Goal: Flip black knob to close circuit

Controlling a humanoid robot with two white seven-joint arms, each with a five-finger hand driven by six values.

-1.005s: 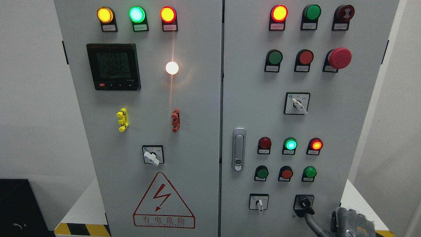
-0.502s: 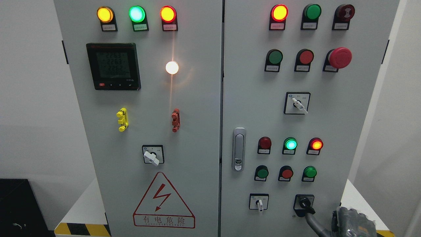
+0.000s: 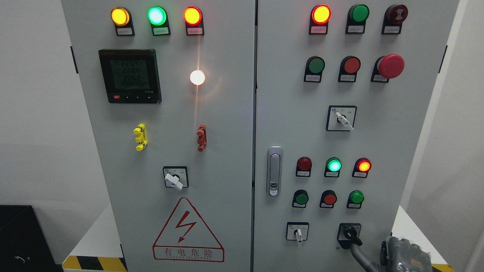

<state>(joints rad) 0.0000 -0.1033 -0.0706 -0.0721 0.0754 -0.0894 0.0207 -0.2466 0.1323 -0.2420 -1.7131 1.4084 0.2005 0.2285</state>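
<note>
At the lower right of the head view, the right hand [image 3: 406,255] is showing only as a grey knuckled mass at the frame's bottom edge, with one dark finger [image 3: 359,254] curving up and left toward the black knob [image 3: 349,233]. The fingertip is sitting at or just under the knob's lever; can't tell if it's touching. Can't tell if the rest of the hand is spread or curled, since most of it is cut off by the frame. The left hand isn't showing.

The knob is sitting in its black square plate on the right door [image 3: 378,143], bottom row, far right. Its lever is pointing up-left to down-right, tilted off vertical. The white selector [image 3: 298,233] is sitting left of it on the same row, lever hanging straight down. Above them, three small buttons, then three lamps, with the green lamp [image 3: 334,165] lit.

Step in hand, as I'm reading it: end of contact on the knob, with the flip itself already done. The next move is calling for the hand to draw away downward from the knob and leave the lever as it is. It needs a sideways push rather than an inward press, and the tip must stay on the lever so it isn't slipping off the short handle.
</note>
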